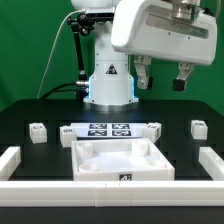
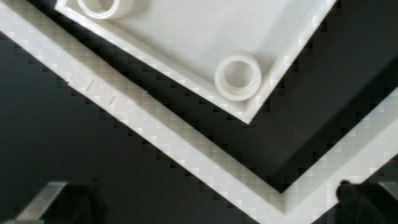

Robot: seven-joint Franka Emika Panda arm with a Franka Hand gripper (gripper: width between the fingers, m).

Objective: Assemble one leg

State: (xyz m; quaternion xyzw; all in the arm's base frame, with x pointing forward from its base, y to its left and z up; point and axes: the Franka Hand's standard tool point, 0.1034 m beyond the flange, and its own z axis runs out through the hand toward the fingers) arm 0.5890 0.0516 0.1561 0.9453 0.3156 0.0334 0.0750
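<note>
1. Four small white legs sat on the black table (image 1: 30,108), and none of them was gripped. The first leg (image 1: 37,131) stood alone toward the exterior view's left.
2. The second leg (image 1: 68,134) sat just beside the left end of the marker board (image 1: 110,130). The third leg (image 1: 153,128) sat at the board's right end.
3. The fourth leg (image 1: 199,129) stood well apart from the others, toward the exterior view's right.
4. The large white square panel (image 1: 122,162) lay in front of the marker board with its raised rim up, between the two outer legs.
5. In the wrist view, one corner of the panel showed two round rings, one ring (image 2: 237,73) near the corner and another ring (image 2: 102,8) further along the edge. A white band (image 2: 160,125) ran in a V round that corner.
6. The gripper (image 1: 164,78) hung high above the table, over the side toward the exterior view's right. Its jaws were spread wide with nothing between them, and its dark fingertips (image 2: 45,200) were apart at the picture's edges.
7. A low white wall (image 1: 10,160) bordered the table, and the arm's base (image 1: 110,85) stood behind the marker board.
</note>
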